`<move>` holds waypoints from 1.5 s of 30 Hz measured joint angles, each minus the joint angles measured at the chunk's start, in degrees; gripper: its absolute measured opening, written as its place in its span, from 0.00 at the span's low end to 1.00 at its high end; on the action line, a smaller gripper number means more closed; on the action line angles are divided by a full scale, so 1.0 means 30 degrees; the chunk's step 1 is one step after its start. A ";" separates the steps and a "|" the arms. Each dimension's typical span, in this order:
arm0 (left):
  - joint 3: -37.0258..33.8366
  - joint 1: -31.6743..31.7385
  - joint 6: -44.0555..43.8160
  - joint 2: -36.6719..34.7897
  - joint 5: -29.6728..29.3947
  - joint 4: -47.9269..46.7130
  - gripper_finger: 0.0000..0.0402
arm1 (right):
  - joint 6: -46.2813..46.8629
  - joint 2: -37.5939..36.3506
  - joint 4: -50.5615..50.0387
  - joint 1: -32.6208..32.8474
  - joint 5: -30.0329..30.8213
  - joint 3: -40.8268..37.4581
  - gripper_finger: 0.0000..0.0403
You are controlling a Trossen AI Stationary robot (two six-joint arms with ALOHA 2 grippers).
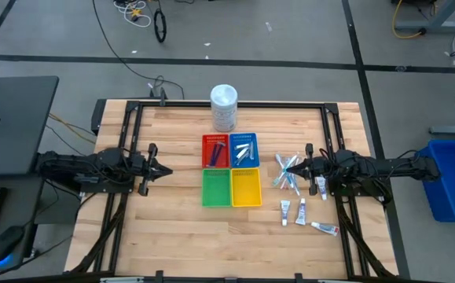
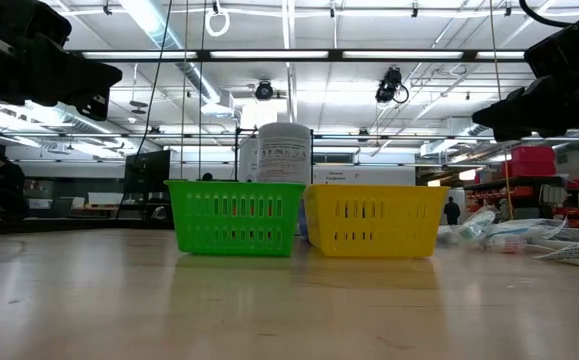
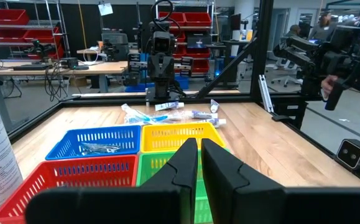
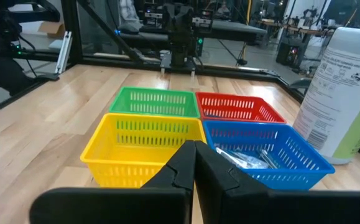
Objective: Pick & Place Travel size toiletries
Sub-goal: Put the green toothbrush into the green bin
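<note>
Wooden bench [image 1: 172,236] w/ four square plastic mesh trays grouped at centre: red tray [image 1: 215,151], blue tray [image 1: 244,150], green tray [image 1: 216,189], yellow tray [image 1: 246,188]. Tall white cylindrical tub [image 1: 224,108] stands just behind red/blue pair.

Two slim dark-blue razors lie in red tray; small silvery-white sachets [image 1: 244,151] lie in blue tray. Green and yellow trays hold nothing visible.

Thin pale-blue and white toothbrush-like sticks [image 1: 285,173] lie piled on bench right of the trays, just beside right claw [image 1: 300,168]. Small white squeeze tubes [image 1: 301,211] lie scattered nearer front edge, right side.

Right claw: fingers pressed together, holding nothing, raised above bench. Left claw [image 1: 166,170]: left of trays, well apart, fingers nearly together w/ slim gap, holding nothing.
</note>
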 joint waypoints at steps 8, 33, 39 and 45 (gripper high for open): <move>0.0000 0.0004 0.0002 0.0000 0.0000 -0.0002 0.07 | 0.0201 0.0007 0.0000 0.0000 -0.0002 0.0000 0.03; 0.0000 -0.0004 0.0003 0.0000 0.0000 -0.0004 0.07 | 0.1723 0.0690 0.0785 0.0012 0.0670 0.1823 0.03; 0.0000 -0.0002 -0.0002 0.0000 0.0000 -0.0004 0.07 | 0.2033 0.1195 0.0714 0.0012 0.0663 0.3442 0.03; 0.0002 -0.0002 0.0002 0.0000 0.0000 -0.0004 0.07 | 0.2025 0.1934 0.0423 0.0012 0.0663 0.5288 0.03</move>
